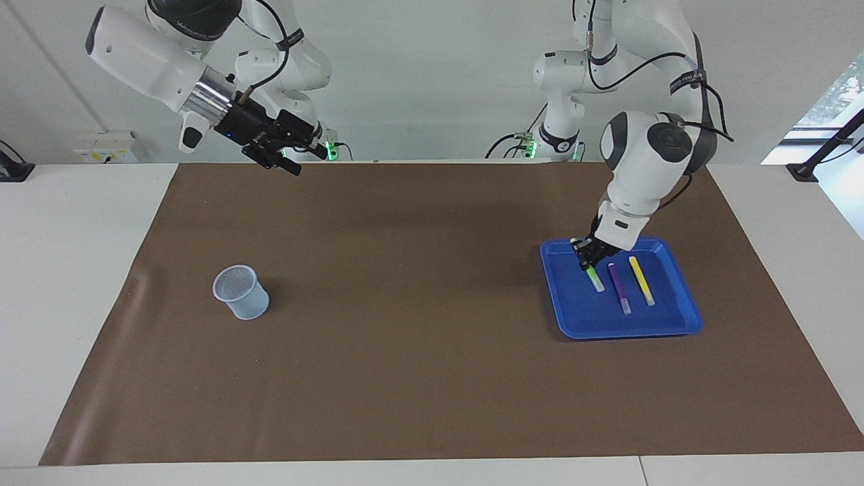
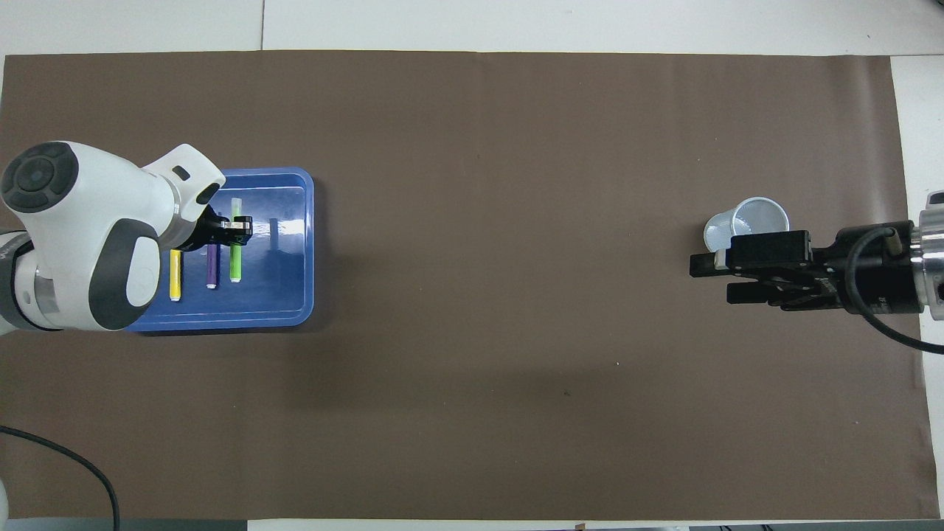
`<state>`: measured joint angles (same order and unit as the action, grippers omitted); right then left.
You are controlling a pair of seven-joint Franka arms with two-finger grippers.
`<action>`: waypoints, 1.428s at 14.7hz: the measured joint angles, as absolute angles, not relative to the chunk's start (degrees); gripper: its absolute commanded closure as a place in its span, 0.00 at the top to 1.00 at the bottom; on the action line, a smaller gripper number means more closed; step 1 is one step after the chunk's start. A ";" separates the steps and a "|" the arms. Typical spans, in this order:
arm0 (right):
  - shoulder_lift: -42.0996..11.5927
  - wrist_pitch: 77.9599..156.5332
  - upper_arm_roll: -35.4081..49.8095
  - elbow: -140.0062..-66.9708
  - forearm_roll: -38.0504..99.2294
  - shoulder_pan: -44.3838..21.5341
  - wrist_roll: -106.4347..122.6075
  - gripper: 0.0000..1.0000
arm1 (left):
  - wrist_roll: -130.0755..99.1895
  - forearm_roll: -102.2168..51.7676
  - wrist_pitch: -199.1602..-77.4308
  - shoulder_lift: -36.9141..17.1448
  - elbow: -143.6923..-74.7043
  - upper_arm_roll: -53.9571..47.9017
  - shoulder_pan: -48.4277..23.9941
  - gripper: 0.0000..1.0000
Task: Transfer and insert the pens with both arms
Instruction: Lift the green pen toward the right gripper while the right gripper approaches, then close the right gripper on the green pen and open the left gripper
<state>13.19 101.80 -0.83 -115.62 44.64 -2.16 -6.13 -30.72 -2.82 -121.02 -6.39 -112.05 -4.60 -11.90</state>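
left jaws: over tray [image 1: 682,322], closed on one pen [image 1: 595,277] | other two pens [image 1: 619,289] [image 1: 641,280]: lying in tray just beside the jaws, toward the left arm's end | tray: on mat [image 1: 418,337] on bench [image 1: 67,270] | cup [image 1: 241,291]: on mat, well apart, below right jaws | right arm: waits
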 measured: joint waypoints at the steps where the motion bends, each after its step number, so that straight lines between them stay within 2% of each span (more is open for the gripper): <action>1: 13.12 104.47 -0.42 -116.40 46.43 -3.88 -7.32 1.00 | -38.14 -3.71 -121.04 -6.47 -111.52 -4.69 -14.55 0.00; 4: 12.73 114.44 0.12 -120.29 51.39 -8.10 -8.21 1.00 | -54.41 -9.14 -121.30 -7.02 -108.81 -4.90 -20.60 0.00; 6: 12.02 118.36 0.18 -122.52 53.73 -10.02 -8.35 1.00 | -63.49 -13.76 -121.93 -7.93 -105.87 -4.92 -23.23 0.00; 12: 8.31 121.10 0.04 -125.18 66.72 -10.23 -4.88 1.00 | -87.86 -19.74 -132.63 -10.34 -102.68 -4.96 -30.44 0.00; 13: 7.89 121.18 0.07 -125.26 67.05 -10.57 -4.68 0.98 | -90.54 -19.89 -134.08 -10.61 -102.65 -4.95 -31.48 0.00; 14: 7.65 121.62 0.08 -125.36 67.21 -11.13 -4.68 0.91 | -92.70 -19.97 -134.96 -10.81 -102.63 -4.94 -32.61 0.00; 21: 6.24 125.17 0.13 -125.95 67.49 -12.68 -4.71 0.80 | -100.66 -20.06 -140.07 -11.14 -102.60 -4.95 -38.38 0.00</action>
